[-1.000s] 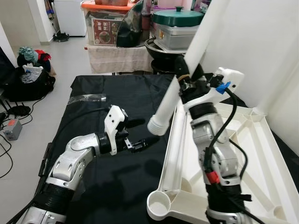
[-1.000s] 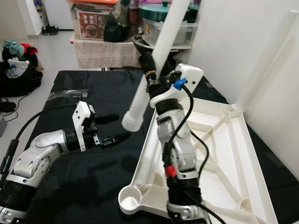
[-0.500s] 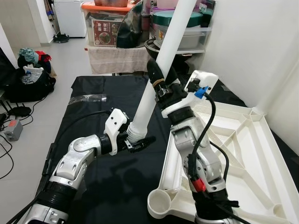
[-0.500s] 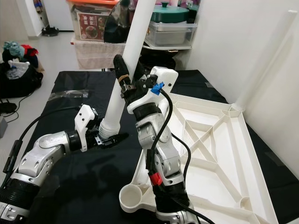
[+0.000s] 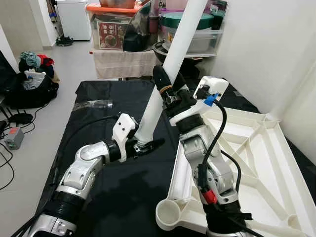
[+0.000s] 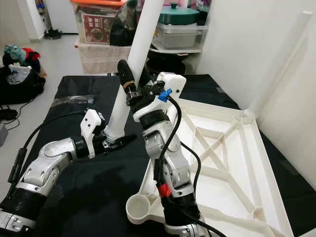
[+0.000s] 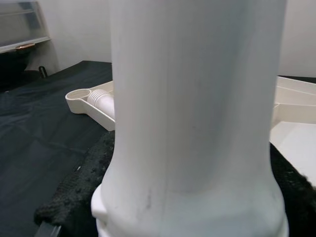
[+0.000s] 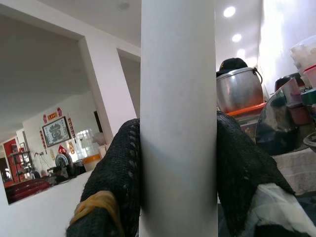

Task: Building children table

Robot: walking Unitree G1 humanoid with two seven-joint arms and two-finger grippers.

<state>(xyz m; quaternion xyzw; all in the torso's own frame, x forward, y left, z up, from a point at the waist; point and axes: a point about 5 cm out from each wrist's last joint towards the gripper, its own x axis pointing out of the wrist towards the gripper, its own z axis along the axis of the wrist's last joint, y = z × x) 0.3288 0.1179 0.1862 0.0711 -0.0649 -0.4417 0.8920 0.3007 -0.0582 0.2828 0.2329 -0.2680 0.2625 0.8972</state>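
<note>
Mid-assembly, by the look of it — no leg yet seated in the corner socket nearest the camera.

Right gripper [image 5: 168, 89] clamped on the white table leg [image 5: 173, 54] partway up its length, black fingers [image 8: 121, 168] pressed to either side of the tube, holding it tilted, top end leaning up and away past the shelf of storage bins [image 5: 106, 24]. Left gripper [image 5: 145, 144] down at the leg's flared lower end, fingers closed around the collar, as the left wrist view suggests with dark pads [image 7: 79, 192] hugging both sides of the white tube. Lower end of the leg hanging just above the black cloth [image 5: 98, 98], between the two grippers' arms and just beside the long edge of the tabletop.

White tabletop [image 5: 256, 163] lying upside down to the right of both grippers, ribbed underside up, long rim near the right forearm. Round corner socket [image 5: 169, 213] well below the right gripper, near the robot's body — open, nothing in it. One more white leg [image 6: 281, 59] apparently standing at the far corner by the wall; whether screwed in, cannot tell.

Still left, judged from this: swinging the held leg over, lining its flared end with an open socket, seating it, then the remaining legs and turning the table upright. Long tube, held by two grippers — likely to lever or slip if the two pull against each other.
</note>
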